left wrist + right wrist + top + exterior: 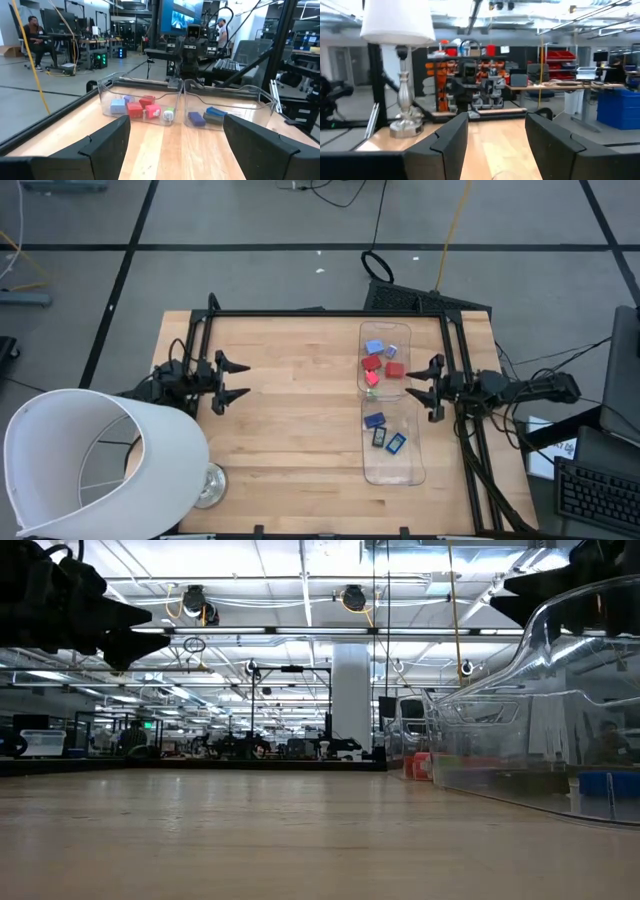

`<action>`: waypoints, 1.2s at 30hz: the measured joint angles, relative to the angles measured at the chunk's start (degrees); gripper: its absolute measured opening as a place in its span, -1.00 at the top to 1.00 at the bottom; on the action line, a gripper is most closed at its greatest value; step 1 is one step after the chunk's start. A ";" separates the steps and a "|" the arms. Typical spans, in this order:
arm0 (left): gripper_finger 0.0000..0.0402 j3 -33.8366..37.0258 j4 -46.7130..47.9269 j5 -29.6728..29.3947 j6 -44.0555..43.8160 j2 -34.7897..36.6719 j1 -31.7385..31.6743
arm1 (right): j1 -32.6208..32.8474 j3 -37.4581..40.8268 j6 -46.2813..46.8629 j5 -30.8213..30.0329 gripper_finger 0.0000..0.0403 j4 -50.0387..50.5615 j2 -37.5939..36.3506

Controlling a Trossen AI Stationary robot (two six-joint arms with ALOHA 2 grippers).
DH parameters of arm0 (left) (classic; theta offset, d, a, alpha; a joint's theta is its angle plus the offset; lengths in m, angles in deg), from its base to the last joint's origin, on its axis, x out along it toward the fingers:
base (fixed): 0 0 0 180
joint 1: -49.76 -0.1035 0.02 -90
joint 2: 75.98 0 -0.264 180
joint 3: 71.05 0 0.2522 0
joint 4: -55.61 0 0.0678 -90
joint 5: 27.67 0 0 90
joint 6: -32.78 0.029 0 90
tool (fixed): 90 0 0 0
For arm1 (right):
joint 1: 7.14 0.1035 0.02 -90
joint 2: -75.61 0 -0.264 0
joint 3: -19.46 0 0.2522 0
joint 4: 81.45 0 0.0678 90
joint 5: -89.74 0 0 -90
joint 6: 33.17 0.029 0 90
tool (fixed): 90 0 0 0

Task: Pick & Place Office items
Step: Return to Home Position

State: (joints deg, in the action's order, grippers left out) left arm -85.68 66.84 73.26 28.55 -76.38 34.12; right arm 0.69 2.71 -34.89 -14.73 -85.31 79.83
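The office items lie in two clear trays set end to end near the table's right side. The far tray (384,330) holds a light blue piece (375,347), red pieces (371,363) (395,368) and a small green one (371,393). The near tray (394,470) holds a blue piece (375,420) and two dark ones (380,437) (396,443). The left wrist view shows the red pieces (135,109) and the blue piece (196,118) through the tray walls. My left gripper (245,380) hangs open over bare wood at the table's left. My right gripper (410,381) hangs open at the trays' right rim, above them.
A big white lampshade (90,465) covers the table's near left corner, and its glass base (205,485) stands beside it. Bare wood (300,400) lies between the two grippers. A black frame (320,313) runs along the table's far edge. People sit in the room beyond.
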 joint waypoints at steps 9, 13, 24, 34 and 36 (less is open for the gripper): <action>-0.61 -0.04 0.07 0.27 -0.84 -0.02 0.00 | 0.00 -1.02 -1.36 1.16 0.06 8.01 -3.99; -0.61 -0.04 -0.07 1.56 -0.83 -0.02 0.00 | 0.00 -1.02 -2.48 1.29 0.06 9.98 -3.99; -0.61 -0.04 -0.04 1.46 0.65 -0.09 0.00 | 0.02 -1.02 -2.23 1.41 0.06 12.91 -3.97; -0.61 -0.02 -0.74 -0.91 12.52 -0.09 0.00 | 0.00 -1.00 -2.04 1.09 0.05 11.89 -3.39; -0.61 -0.02 -0.71 -0.93 11.19 -0.09 0.00 | 0.00 -1.00 -2.10 1.11 0.05 11.90 -3.40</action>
State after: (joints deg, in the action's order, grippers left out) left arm -85.70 66.13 72.33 39.74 -76.47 34.12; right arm 0.69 1.71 -36.98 -13.63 -73.41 76.43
